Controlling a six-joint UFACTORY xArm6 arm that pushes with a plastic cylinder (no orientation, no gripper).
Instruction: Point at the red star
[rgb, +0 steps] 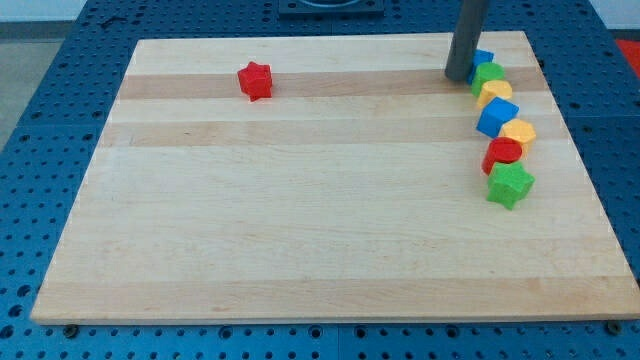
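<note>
Counting eight blocks on the board (300, 220): one red star (256, 81) far left in the picture, alone; seven in a curved chain at right — blue block (483, 59) half hidden behind rod (468, 35), green block (488, 74), yellow block (496, 93), blue cube (497, 118), a second yellow block (519, 132), red cylinder (503, 153), green star (510, 184). Lying well apart from my tip (459, 77), far across to its left in the picture. No claw to open or close, only the rod, standing upright, tip down just beside the chain's far end.
</note>
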